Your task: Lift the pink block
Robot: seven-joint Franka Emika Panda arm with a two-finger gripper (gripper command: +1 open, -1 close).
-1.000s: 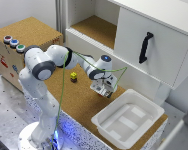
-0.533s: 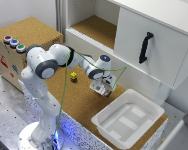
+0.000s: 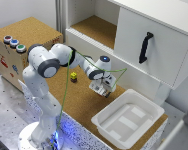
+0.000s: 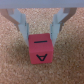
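In the wrist view the pink block [image 4: 41, 50] fills the middle of the picture. It is a reddish-pink cube with a dark dash on top and an "A" on the side facing the camera, and it rests on the cork surface. My gripper [image 4: 40, 37] is open and straddles it, one finger [image 4: 21, 25] on each side with only narrow gaps. In the exterior view my gripper [image 3: 102, 90] is down at table level in front of the white cabinet, and it hides the block there.
A small yellow block lies on the cork table toward the exterior view's left of the gripper. A white tray [image 3: 144, 107] stands to the right. The cabinet door with its black handle [image 3: 145, 47] rises behind. A wooden box with buttons [image 3: 14, 42] stands at the left.
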